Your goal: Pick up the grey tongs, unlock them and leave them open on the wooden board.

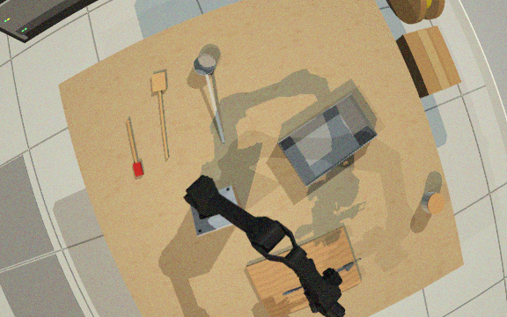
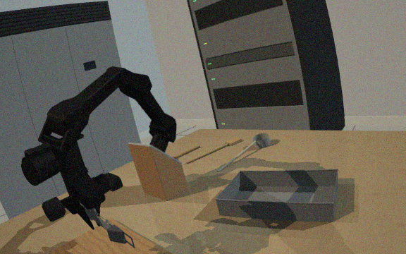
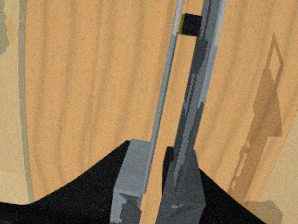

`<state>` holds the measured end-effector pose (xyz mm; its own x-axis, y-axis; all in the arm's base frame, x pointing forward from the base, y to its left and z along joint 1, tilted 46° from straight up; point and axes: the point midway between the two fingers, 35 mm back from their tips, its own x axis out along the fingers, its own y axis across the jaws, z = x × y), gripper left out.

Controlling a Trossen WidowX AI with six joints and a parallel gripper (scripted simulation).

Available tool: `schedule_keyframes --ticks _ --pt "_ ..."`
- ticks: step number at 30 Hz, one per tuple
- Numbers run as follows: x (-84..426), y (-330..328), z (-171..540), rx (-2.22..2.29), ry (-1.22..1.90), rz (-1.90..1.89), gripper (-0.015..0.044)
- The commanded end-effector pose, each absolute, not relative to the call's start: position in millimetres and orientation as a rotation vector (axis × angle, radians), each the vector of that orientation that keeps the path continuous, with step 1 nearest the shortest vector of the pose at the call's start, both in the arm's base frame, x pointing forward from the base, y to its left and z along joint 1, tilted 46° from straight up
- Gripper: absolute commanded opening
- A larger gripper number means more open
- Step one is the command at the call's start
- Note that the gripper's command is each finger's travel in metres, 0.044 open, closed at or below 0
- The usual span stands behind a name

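Note:
The grey tongs (image 1: 346, 267) (image 2: 116, 233) (image 3: 212, 50) are held above the wooden board (image 1: 275, 273) (image 2: 94, 243) (image 3: 100, 75). In the wrist view their two long arms run side by side with a narrow gap, and a small black block sits between them near the top. My gripper (image 2: 91, 218) (image 3: 149, 152) is shut on the tongs, one finger on each side. In the exterior view the end with the wire loop reaches out to the right of the fingers and slopes downward. Whether the lock is released cannot be told.
The roasting tin (image 1: 295, 163) (image 2: 323, 212) stands beyond the board with no tongs on it. A ladle (image 1: 213, 101) (image 2: 238, 159), a wooden turner (image 1: 158, 82) and a red-tipped tool (image 1: 137, 169) lie further off. A small round cylinder (image 1: 436, 203) stands near the table's edge.

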<state>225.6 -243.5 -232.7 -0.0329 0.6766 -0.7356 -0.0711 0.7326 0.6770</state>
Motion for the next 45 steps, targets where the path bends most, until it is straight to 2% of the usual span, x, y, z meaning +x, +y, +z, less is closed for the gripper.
schedule_keyframes --ticks 1,41,45 --pt "226.1 -239.9 -237.2 0.525 1.488 0.634 -0.015" --pt "221.0 -195.8 -274.9 0.518 1.488 0.615 -0.015" --pt "220.0 -195.2 -274.5 0.512 1.496 0.625 -0.0045"
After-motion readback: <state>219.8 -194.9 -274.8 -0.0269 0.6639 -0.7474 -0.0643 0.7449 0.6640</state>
